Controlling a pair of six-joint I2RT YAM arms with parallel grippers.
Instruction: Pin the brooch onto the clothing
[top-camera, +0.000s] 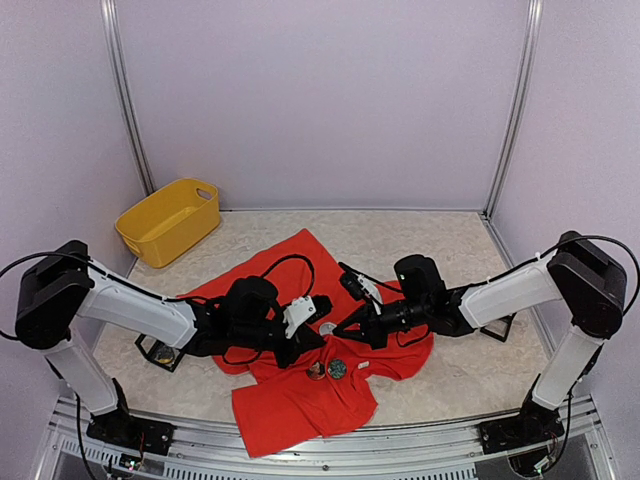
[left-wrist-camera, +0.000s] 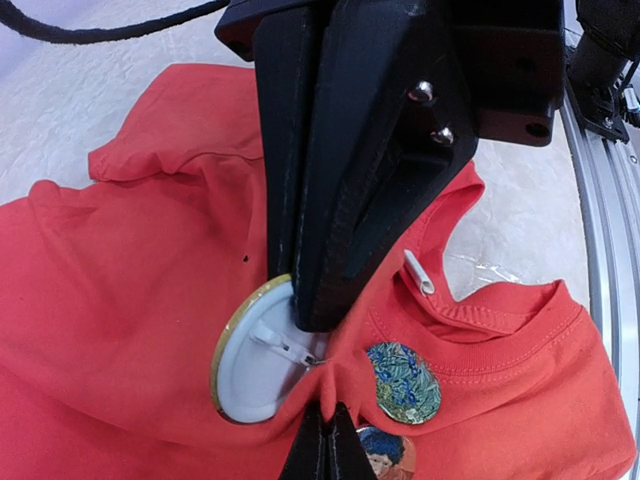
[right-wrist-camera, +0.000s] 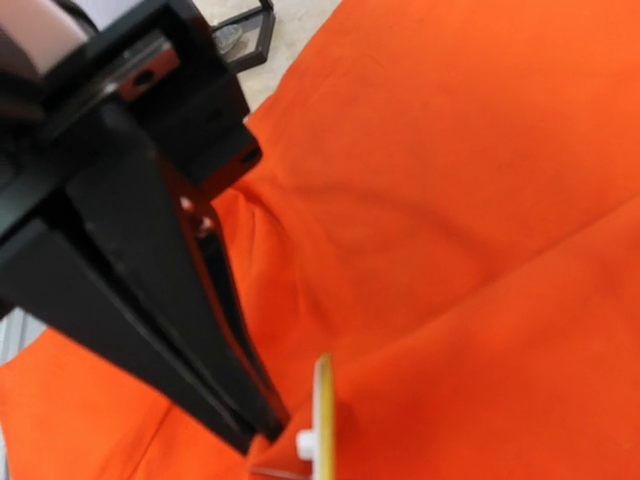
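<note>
Near the collar of the soft, limp red T-shirt (left-wrist-camera: 120, 280) lying on the desk (top-camera: 450, 250), left fingers (left-wrist-camera: 330, 250) are pinching a fold of its cloth, right fingers holding the light, stiff brooch (left-wrist-camera: 255, 365).

Place: robot lab test cell.
Surface (top-camera: 460, 250): speckled beige, boxed in.
Walls (top-camera: 320, 100): plain pale lilac panels behind and beside the surface.
Frame: aluminium posts (top-camera: 125, 100) at its back corners, rail (top-camera: 330, 450) along its near edge.
Arms: left arm (top-camera: 130, 305) and right arm (top-camera: 510, 290), bolted at that near edge, cables exposed.
</note>
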